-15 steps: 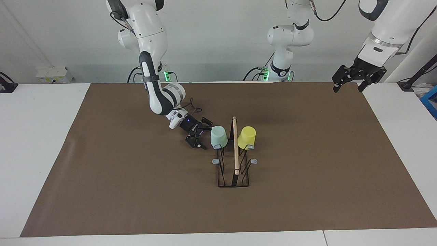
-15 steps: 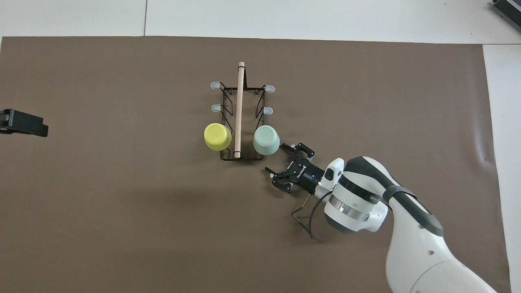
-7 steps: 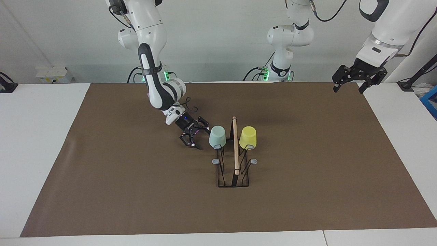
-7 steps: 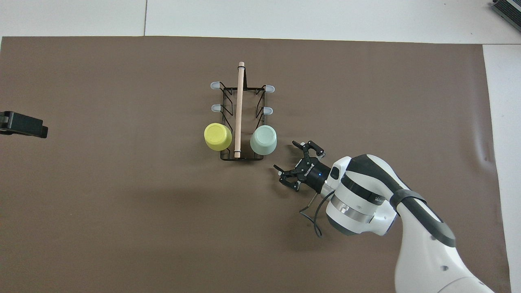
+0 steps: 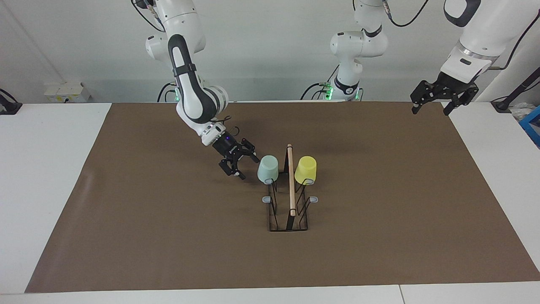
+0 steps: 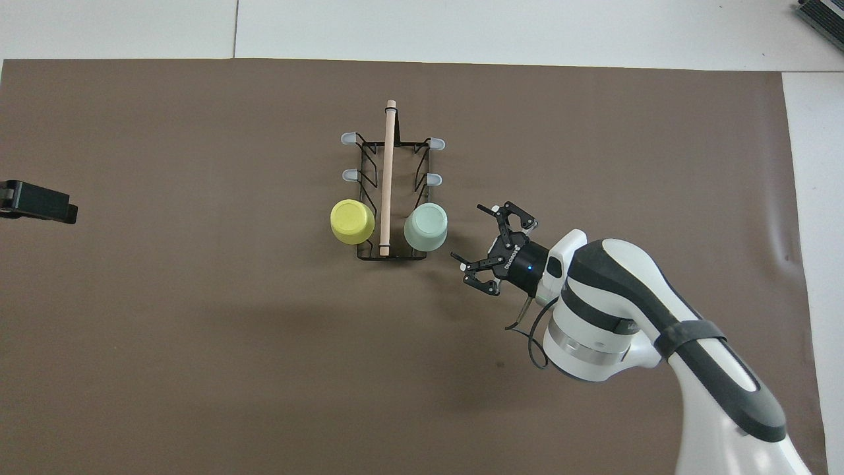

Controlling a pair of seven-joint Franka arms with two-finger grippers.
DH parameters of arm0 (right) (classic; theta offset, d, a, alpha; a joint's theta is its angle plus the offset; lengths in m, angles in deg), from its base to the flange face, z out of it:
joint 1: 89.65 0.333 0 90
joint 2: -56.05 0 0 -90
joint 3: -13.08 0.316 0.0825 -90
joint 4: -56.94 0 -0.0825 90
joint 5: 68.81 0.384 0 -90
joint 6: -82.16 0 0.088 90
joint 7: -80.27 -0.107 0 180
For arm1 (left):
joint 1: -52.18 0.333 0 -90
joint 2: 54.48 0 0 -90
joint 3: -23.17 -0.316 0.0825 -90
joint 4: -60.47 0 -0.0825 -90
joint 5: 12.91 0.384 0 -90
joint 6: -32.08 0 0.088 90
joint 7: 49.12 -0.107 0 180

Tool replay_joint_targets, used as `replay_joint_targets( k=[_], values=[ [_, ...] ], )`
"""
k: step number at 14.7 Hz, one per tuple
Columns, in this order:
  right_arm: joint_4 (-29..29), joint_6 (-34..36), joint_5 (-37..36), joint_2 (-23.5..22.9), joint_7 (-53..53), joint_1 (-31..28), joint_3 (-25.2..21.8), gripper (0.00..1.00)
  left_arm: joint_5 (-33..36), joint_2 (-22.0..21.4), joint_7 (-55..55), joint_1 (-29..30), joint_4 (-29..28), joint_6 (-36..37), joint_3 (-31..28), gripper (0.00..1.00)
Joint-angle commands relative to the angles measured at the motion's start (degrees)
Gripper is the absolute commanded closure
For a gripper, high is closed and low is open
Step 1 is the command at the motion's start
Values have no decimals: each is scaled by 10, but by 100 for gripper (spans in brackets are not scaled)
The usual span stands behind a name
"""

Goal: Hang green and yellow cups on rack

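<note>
The black wire rack [image 5: 291, 185] with its wooden rod stands mid-table; it also shows in the overhead view [image 6: 387, 178]. The mint green cup [image 5: 268, 169] [image 6: 426, 226] hangs upside down on a prong at the rack's end nearest the robots, on the side toward the right arm's end. The yellow cup [image 5: 305, 169] hangs upside down on the matching prong on the side toward the left arm's end [image 6: 352, 221]. My right gripper [image 5: 248, 169] is open and empty, just beside the green cup and apart from it [image 6: 468, 232]. My left gripper [image 5: 434, 103] is open and empty, and waits raised over the mat's edge.
A brown mat [image 5: 168, 236] covers the table. Several grey-tipped prongs [image 6: 434, 179] on the rack, farther from the robots than the cups, carry nothing. The left gripper's tip [image 6: 36, 201] shows at the edge of the overhead view.
My open right gripper has risen beside the green cup and turned. The green cup settled slightly on its prong. The left arm has barely moved.
</note>
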Motion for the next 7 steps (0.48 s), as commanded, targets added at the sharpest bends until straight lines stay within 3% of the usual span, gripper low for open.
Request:
replay_joint_targets(
  k=[1, 7],
  values=[
    [-18, -7, -91, 7, 0, -36, 4, 0, -5, 1, -8, 7, 2, 5, 3, 0],
    [-33, 7, -309, 15, -11, -118, 0, 0, -5, 1, -8, 6, 2, 5, 3, 0]
  ],
)
